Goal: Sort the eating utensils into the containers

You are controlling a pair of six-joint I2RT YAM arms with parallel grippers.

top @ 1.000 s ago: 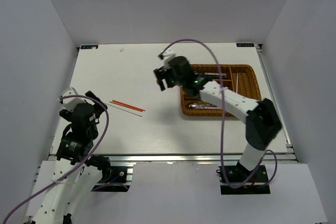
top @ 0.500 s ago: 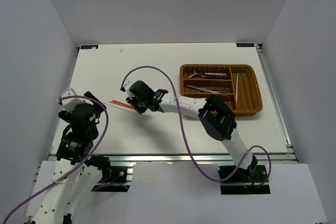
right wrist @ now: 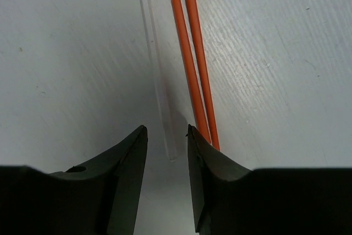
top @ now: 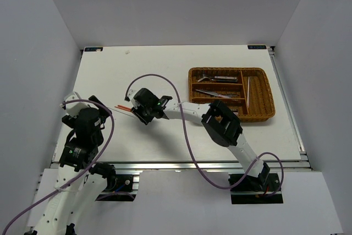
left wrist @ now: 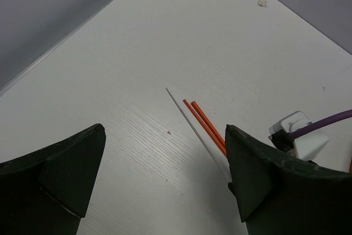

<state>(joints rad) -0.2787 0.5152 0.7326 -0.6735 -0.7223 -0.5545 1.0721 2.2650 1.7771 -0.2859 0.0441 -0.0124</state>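
Your right fingers (right wrist: 118, 182), dark blunt wedges, stand narrowly parted astride the tip of the thin, translucent white chopstick (right wrist: 155, 70) without pinching it. Two smooth orange chopsticks (right wrist: 190, 53) lie just beside it on the matte, grained worktop (right wrist: 66, 53). Your left fingers (left wrist: 55, 174) are spread wide.

From above, the right tool (top: 140, 114) covers the orange chopsticks' (top: 124, 108) ends nearer the table's right edge. In the right wrist view, they and the white chopstick (right wrist: 157, 70) run off the top edge. The utensils in the tray (top: 258, 116) are too small to tell apart.
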